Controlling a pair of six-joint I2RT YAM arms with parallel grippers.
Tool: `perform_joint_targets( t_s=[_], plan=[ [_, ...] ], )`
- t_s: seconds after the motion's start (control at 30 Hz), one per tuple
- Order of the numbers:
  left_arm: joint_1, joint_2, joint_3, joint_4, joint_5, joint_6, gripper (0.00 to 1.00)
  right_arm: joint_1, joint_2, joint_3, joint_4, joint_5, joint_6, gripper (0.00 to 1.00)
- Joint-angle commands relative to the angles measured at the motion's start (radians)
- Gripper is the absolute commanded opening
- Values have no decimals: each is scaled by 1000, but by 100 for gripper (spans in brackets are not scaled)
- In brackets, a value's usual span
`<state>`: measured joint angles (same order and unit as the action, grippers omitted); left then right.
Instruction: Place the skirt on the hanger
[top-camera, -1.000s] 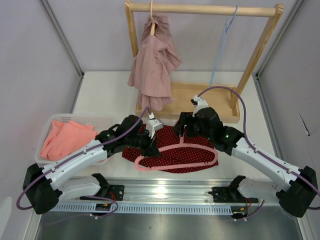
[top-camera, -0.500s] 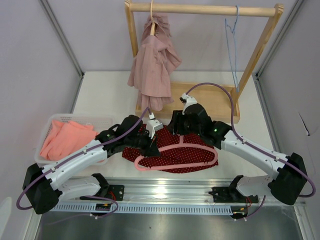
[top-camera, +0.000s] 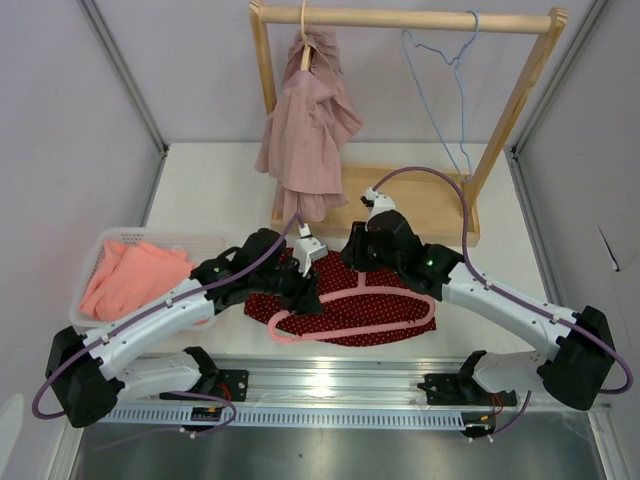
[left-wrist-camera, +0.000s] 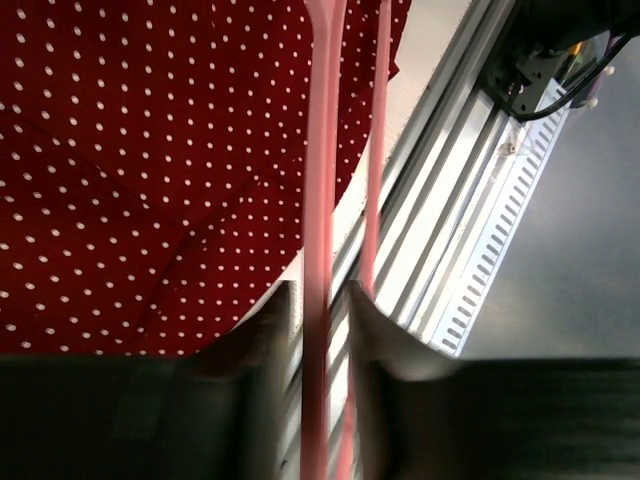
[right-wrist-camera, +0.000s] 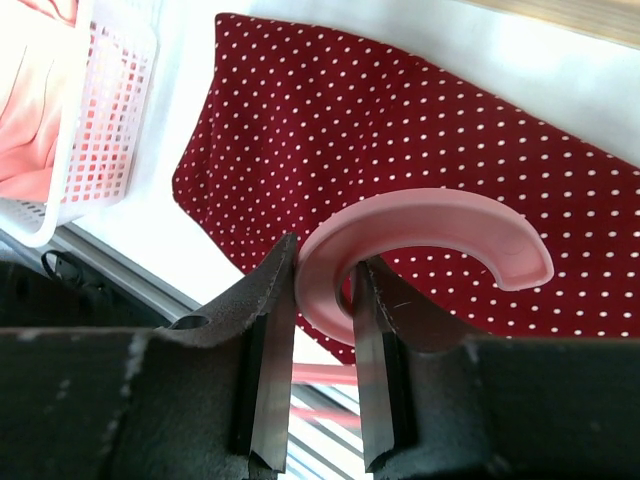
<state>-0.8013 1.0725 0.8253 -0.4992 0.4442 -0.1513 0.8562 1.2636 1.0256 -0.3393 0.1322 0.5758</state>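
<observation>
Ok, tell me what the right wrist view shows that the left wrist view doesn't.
Only the right wrist: the hanger's hook between its fingers, and the basket with pink cloth. Only the left wrist: the hanger's straight bars running between its fingers, and the rail past the table edge. Both: the skirt lying under the pink hanger.
</observation>
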Motion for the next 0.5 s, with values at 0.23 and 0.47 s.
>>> perform_joint_targets(
  t_s=[0.23,0.47],
  plan=[
    [-15,90,130,106,11,29,58,35,-29,44,-17,61,41,1],
    [-24,155,112,289,10,-22,58,47,-24,42,-26,80,70,0]
  ],
)
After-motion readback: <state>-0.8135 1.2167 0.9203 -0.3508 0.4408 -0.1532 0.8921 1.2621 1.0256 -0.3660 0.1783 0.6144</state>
